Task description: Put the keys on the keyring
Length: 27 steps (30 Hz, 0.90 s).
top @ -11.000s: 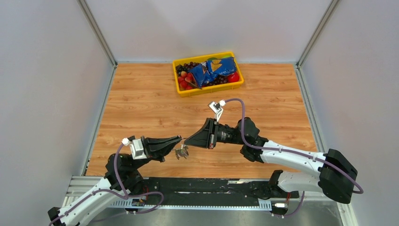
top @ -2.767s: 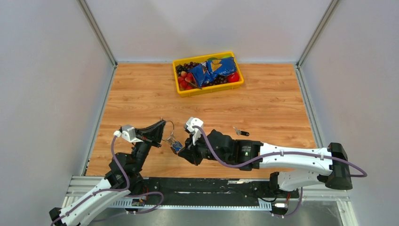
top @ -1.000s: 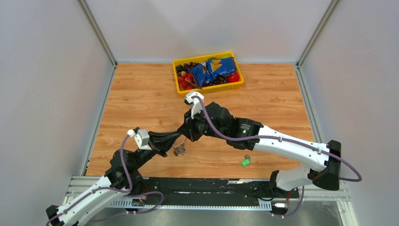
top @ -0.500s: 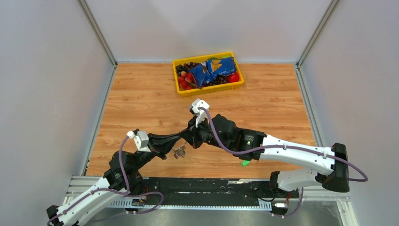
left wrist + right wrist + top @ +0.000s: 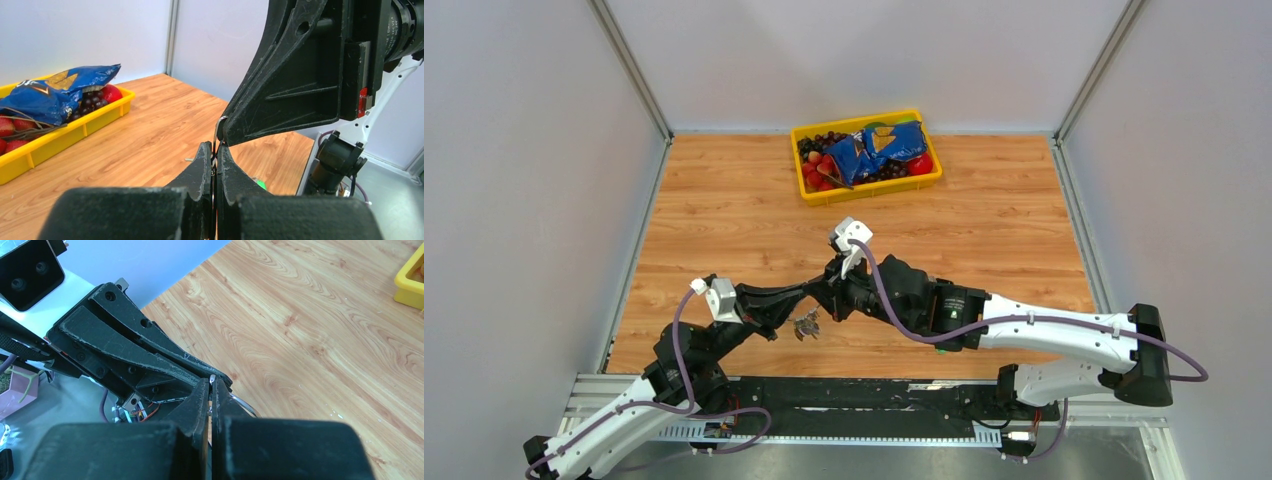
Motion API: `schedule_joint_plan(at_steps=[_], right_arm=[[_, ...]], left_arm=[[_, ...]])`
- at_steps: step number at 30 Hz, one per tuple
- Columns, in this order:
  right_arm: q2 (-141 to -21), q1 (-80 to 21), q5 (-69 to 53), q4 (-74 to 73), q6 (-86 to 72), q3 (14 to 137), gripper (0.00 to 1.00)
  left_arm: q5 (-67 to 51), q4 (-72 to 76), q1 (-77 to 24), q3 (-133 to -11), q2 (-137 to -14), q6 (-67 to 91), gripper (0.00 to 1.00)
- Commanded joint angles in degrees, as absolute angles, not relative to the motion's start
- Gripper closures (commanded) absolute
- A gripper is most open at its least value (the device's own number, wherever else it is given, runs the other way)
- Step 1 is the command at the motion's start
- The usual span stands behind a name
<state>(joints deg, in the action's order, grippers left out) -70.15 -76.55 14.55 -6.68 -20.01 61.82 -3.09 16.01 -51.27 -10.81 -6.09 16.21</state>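
My two grippers meet tip to tip over the near middle of the table. The left gripper (image 5: 807, 291) (image 5: 215, 146) is shut on the thin silver keyring (image 5: 219, 121), which stands upright between its fingers. The right gripper (image 5: 821, 291) (image 5: 210, 381) is shut too, pinching the same wire at its top; the keyring (image 5: 244, 404) curves out beside the right finger. A bunch of small keys (image 5: 806, 323) hangs below both tips. The green-tagged key (image 5: 259, 183) lies on the table behind them, mostly hidden by the right arm in the top view.
A yellow tray (image 5: 869, 188) (image 5: 75, 132) with a blue snack bag, strawberries and dark grapes stands at the back middle. A small silvery piece (image 5: 189, 160) lies on the wood just beyond the left fingertips. Grey walls close in the table.
Over the last second the right arm shifted a little, covering most of the green-tagged key in the top view. The left gripper kept holding the ring in place.
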Motion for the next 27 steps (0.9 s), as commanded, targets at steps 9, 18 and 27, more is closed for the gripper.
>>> schedule_joint_plan(at_steps=[9, 18, 27], right_arm=[[-67.23, -82.27, 7.22, -8.35, -20.93, 60.36, 1.0], [-65.71, -82.01, 16.28, -8.48, -19.42, 63.71, 0.59], [-66.09, -77.04, 18.9, -11.07, -19.53, 67.36, 0.31]], left_arm=[[12.53, 19.11, -49.64, -11.52, -6.38, 16.26, 1.0], [6.9, 20.49, -49.64, -12.02, -8.29, 15.34, 1.0], [4.78, 20.04, -49.62, -12.61, -8.48, 14.76, 1.0]])
